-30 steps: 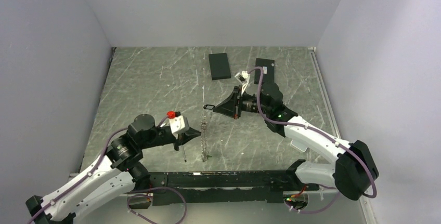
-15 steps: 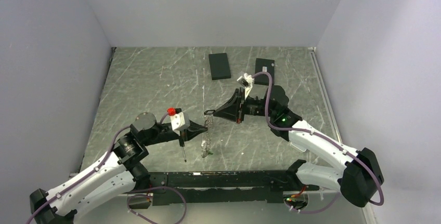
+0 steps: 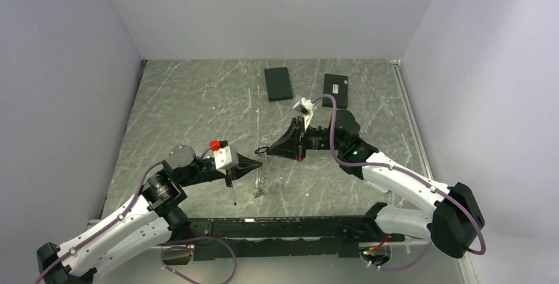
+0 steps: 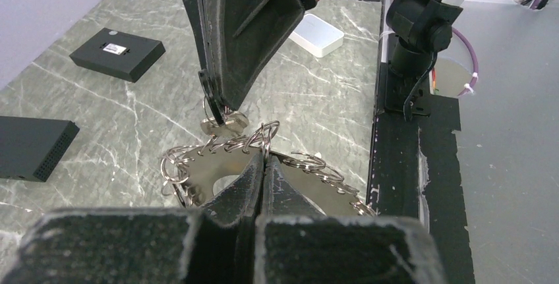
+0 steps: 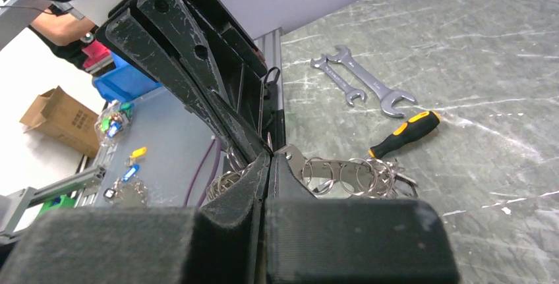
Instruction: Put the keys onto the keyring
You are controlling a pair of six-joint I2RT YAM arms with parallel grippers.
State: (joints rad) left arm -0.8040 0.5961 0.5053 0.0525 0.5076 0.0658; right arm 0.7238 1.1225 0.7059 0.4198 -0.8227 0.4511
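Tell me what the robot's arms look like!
The left arm and right arm have white shells, black round joints and purple cables. The left pincer and right pincer are black pointed wedges. A red knob tops the left wrist; a green light glows on the right.

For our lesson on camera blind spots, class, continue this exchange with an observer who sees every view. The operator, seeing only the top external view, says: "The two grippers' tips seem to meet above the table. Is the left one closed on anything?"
Observer: Yes. The left wrist view shows the left gripper shut on a wire ring.
Operator: And the right?
Observer: The right gripper pinches a small flat metal piece beside that ring. Key or ring, I cannot tell.
Operator: Is anything nearby that I cannot see?
Observer: The right wrist view shows two wrenches side by side beyond the screwdriver.
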